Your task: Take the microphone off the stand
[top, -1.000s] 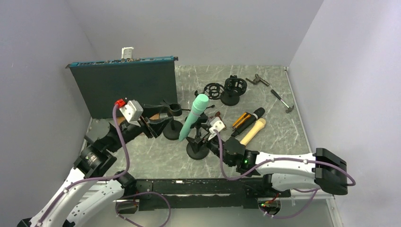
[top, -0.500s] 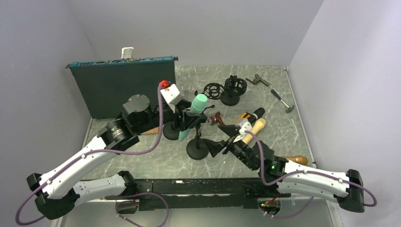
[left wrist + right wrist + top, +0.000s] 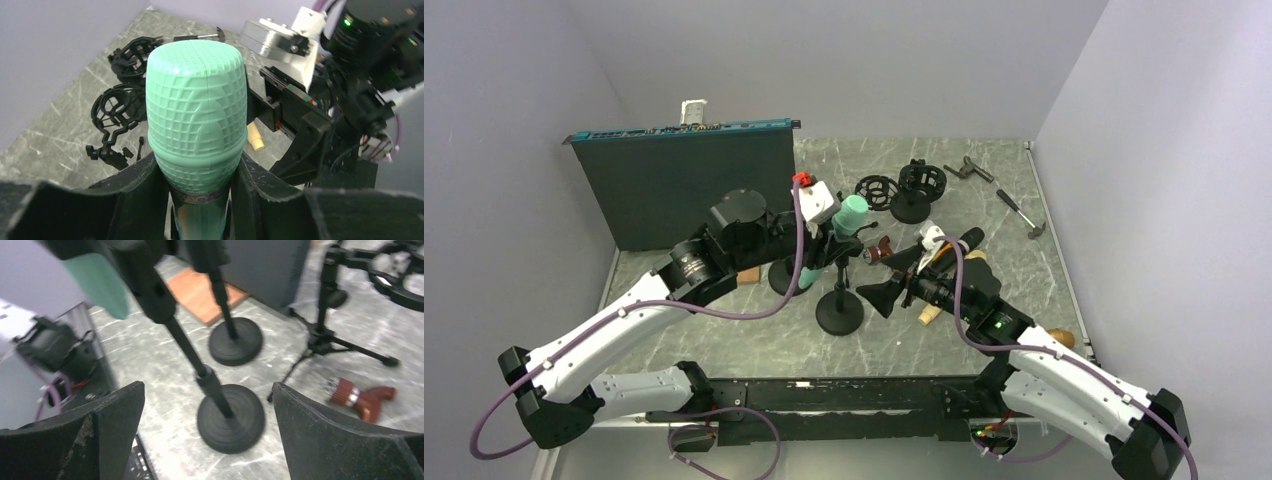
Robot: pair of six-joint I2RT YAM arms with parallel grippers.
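Nearest the arms, the stand (image 3: pixel 839 318) sits on its round base, pole rising at a slant. The right gripper (image 3: pixel 207 390) hangs low beside it, fingers spread wide with pole and base framed between them, touching nothing. Just beyond and higher, the mic (image 3: pixel 196 110) rests tilted in the stand's clip, green head up and away, tail toward the near edge. The left gripper (image 3: pixel 200 175) has it by the neck, fingers (image 3: pixel 145 185) pressed in from both sides right under the head, clamped on it. Farther back stand a second stand (image 3: pixel 235 342) and a dark panel (image 3: pixel 694 185). The step in hand looks like the grasp, just made, and the mic is not yet out of the clip. Next, I judge, comes a firm pull along the mic's own line, head first, to free it. The right gripper seems well placed to close on the pole and keep the stand from tipping or dragging.
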